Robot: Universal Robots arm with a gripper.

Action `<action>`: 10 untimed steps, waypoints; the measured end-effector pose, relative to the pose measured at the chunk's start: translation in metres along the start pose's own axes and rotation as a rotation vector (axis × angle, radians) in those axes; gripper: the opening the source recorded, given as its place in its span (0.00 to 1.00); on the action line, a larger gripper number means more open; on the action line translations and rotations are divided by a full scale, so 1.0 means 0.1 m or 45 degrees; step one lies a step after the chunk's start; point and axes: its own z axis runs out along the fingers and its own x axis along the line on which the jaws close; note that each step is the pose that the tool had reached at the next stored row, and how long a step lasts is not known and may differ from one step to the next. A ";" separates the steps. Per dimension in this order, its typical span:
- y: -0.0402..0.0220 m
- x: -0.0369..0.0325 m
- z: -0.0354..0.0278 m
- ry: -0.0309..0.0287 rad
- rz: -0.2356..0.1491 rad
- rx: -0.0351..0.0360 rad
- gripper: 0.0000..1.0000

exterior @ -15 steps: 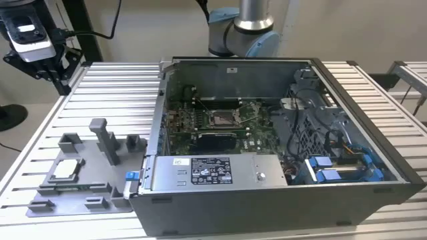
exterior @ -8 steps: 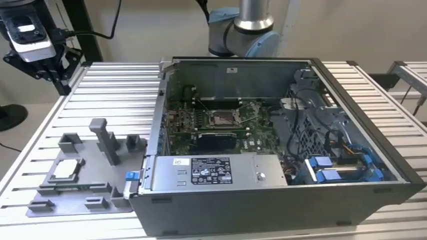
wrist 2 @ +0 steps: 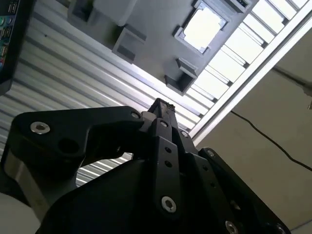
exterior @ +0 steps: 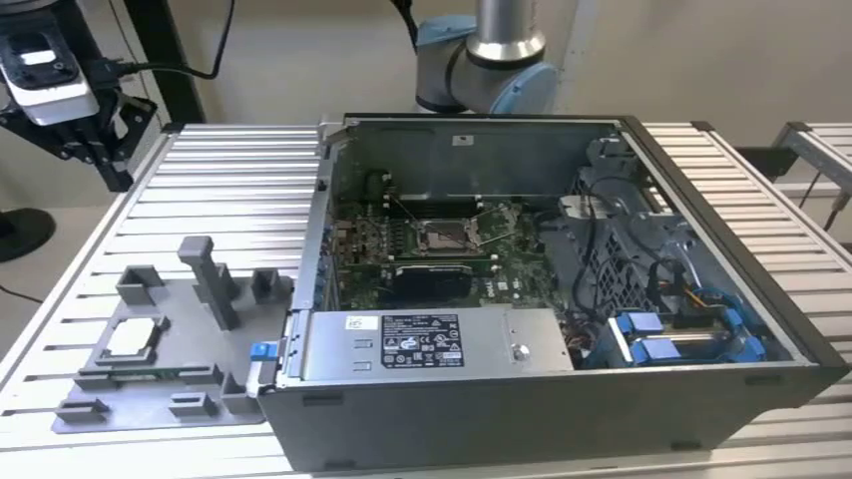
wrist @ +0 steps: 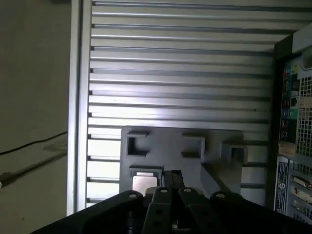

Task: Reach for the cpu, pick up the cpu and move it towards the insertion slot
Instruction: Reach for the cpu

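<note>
Empty gripper hovers above the grey fixture tray
Its fingers are pinched together; the cpu sits in a tray recess, presented for pickup, well apart from the insertion slot inside the open computer case on the exterior view's right

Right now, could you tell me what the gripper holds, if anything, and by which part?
Nothing is held: the gripper is shut and empty, and the cpu lies in the fixture tray.
</note>
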 end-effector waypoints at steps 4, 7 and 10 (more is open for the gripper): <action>-0.100 0.034 -0.004 0.0001 0.000 0.0000 0.00; -0.175 0.061 -0.006 0.0001 0.000 0.0001 0.00; -0.250 0.087 -0.008 0.0001 0.000 0.0001 0.00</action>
